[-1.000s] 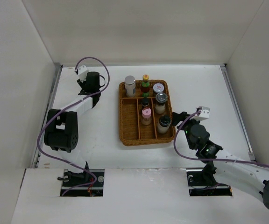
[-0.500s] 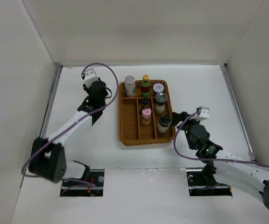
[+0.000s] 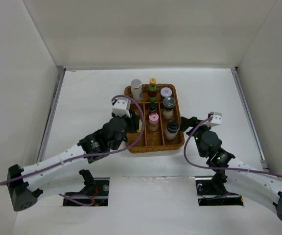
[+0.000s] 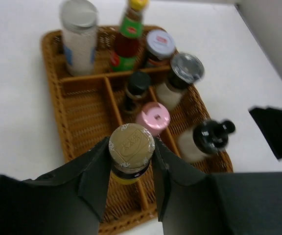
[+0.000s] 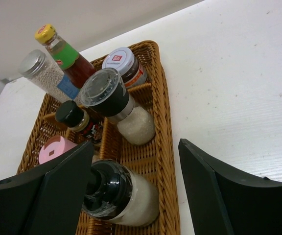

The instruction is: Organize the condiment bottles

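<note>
One condiment bottle is in hand: the yellow bottle [image 4: 131, 146] with the bronze cap is clamped at its neck by the left tool [image 4: 130, 161]. It hangs over the near left part of the woven basket [image 4: 53, 49]; you cannot tell which compartment lies directly below. Seven other bottles stand in the basket, the pink-capped bottle [image 4: 153, 117] just beyond. Lower the held bottle vertically, clear of the dividers and the near rim, and release only once its base is seated. Keep it upright, since a tilt could knock the pink-capped neighbour. The right tool [image 5: 135, 147] has its jaws apart and grips nothing. It sits just beside the basket's right rim, near the black-topped grinder [image 5: 116, 193]; keep it there, over the surface [image 5: 239, 73].
</note>
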{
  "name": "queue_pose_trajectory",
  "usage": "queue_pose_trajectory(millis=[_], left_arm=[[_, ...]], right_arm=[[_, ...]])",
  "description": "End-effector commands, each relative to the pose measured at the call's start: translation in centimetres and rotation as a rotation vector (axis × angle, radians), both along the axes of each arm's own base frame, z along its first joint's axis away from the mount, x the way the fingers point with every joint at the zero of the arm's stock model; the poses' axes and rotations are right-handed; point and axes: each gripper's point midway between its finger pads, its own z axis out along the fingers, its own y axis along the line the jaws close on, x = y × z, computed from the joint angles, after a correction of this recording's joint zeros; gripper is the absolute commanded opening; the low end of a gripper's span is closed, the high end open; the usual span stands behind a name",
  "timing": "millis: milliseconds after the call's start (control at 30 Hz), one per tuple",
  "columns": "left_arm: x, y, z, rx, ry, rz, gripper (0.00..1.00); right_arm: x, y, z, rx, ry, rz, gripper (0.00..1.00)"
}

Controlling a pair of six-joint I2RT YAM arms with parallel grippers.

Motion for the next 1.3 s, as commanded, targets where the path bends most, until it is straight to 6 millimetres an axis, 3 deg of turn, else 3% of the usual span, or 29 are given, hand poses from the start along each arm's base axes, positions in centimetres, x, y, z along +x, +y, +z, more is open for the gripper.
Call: queue_pose_trajectory(millis=[0,300,567,800,900,1133,1267], left_arm=[[-1.2,-3.5,1.3,-0.070,-0.039,-0.091,0.14],[-0.6,-10.3,-2.5,-0.032,-0.023,-0.199,0.15],[0.7,-11.4,-8.1,0.058,0.030,-0.186,0.16],[0.8,-11.5,-10.5,0.095,0.048,-0.173,0.26],[0.8,-11.3,-10.4,0.098,0.042,-0.161,0.39],[0.8,-10.4,-7.8,0.063,0.000,-0.146,0.55],[0.8,-10.1,-6.6,0.060,-0.024,-0.147,0.71]], right_arm=[[0.2,-0.3,1.3,0.040,-0.042,-0.019,0.77],[0.2,-0.5,1.1,0.035,-0.039,-0.023,0.77],[0.2,-0.7,1.3,0.034,-0.044,-0.031,0.77],[0.3,-0.7,1.0,0.024,-0.035,-0.038,0.78],[0.4,-0.7,1.0,0.028,-0.036,-0.040,0.78],[0.4,-0.7,1.0,0.026,-0.035,-0.040,0.78],[0.5,-0.8,1.1,0.021,-0.038,-0.047,0.78]])
